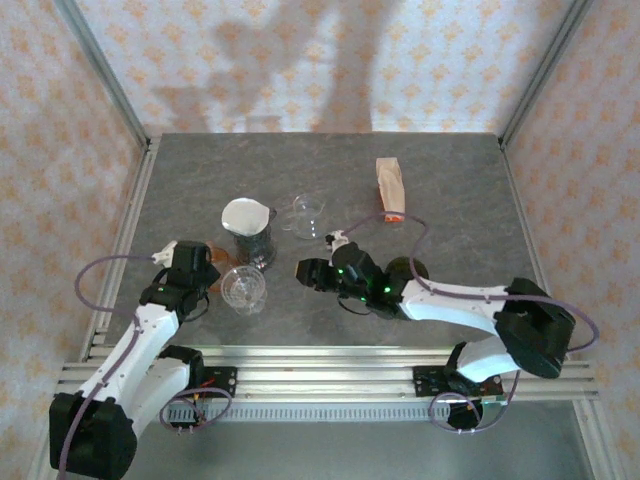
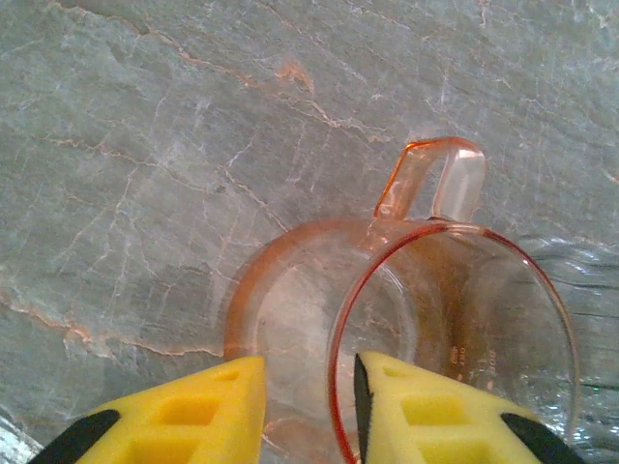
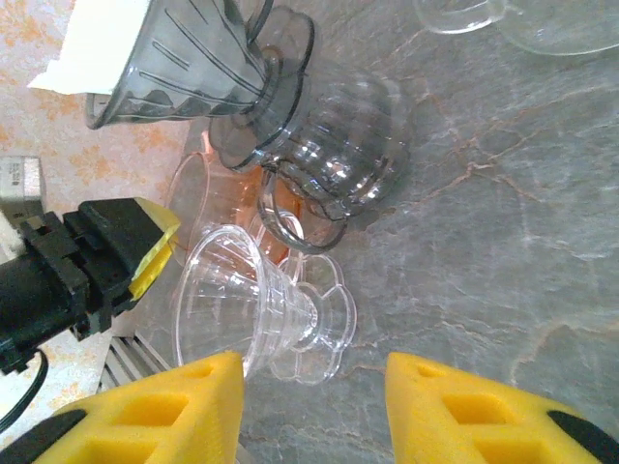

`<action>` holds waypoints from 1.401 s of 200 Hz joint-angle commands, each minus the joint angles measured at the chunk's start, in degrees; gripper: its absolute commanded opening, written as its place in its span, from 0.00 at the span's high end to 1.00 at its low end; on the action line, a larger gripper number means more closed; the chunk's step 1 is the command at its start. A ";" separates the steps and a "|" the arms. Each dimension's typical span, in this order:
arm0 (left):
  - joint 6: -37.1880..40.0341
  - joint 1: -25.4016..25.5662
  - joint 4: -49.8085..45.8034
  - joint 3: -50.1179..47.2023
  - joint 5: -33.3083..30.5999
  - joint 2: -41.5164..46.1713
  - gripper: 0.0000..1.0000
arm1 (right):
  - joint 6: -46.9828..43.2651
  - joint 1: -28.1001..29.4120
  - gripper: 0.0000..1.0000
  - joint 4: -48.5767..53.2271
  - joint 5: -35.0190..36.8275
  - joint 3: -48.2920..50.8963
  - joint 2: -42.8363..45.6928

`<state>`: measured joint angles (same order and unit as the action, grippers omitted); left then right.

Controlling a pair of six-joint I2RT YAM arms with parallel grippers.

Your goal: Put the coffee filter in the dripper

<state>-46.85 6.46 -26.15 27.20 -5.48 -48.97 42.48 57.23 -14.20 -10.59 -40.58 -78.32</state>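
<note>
You're looking at two drippers on the table right now, one grey dripper (image 3: 189,53) and one clear dripper (image 1: 243,290), and there's just a single white paper filter (image 1: 245,213) to go between them. Counting the vessels, you've got three: one ribbed glass carafe (image 3: 338,155), one orange-tinted measuring cup (image 2: 455,309) and one clear glass cup (image 1: 305,215). Out at the back you have one brown packet (image 1: 390,186), lying on its own.

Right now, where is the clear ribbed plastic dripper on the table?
In the top view, the clear ribbed plastic dripper stands left of centre. It is just nearer the arms than the grey dripper holding a white filter, and beside the transparent orange cup.
</note>
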 commanded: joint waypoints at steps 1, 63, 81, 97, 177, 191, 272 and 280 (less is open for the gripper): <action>0.25 -0.59 1.34 -0.19 -3.24 -1.13 0.74 | -1.53 0.31 0.56 4.35 4.74 1.88 4.31; 0.38 -1.37 -1.18 0.37 -4.66 1.36 0.95 | -2.01 0.29 0.53 9.46 10.23 4.56 12.04; 0.75 -1.56 -2.56 1.24 -5.36 2.67 0.98 | -2.05 0.33 0.53 10.32 11.48 5.06 13.46; 1.30 -1.94 -4.30 2.51 -5.63 4.20 1.00 | -1.86 0.32 0.53 11.12 12.61 5.42 14.79; 0.59 -1.98 -13.87 7.74 -0.02 16.52 1.00 | -1.93 0.25 0.52 19.90 21.74 5.60 22.92; 0.44 -1.98 -16.31 8.97 1.83 17.69 1.00 | -2.17 0.16 0.52 21.15 22.83 5.38 23.99; -2.08 1.86 -23.91 12.94 9.73 24.14 1.00 | -2.29 -0.36 0.52 24.15 25.31 4.83 25.07; -2.65 3.75 -23.99 12.89 9.15 24.73 1.00 | -2.31 -0.52 0.52 24.82 25.69 4.72 25.23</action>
<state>-47.44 6.72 -47.88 37.82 2.79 -26.09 40.62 57.17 7.94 11.73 -35.44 -54.24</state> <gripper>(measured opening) 0.051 0.483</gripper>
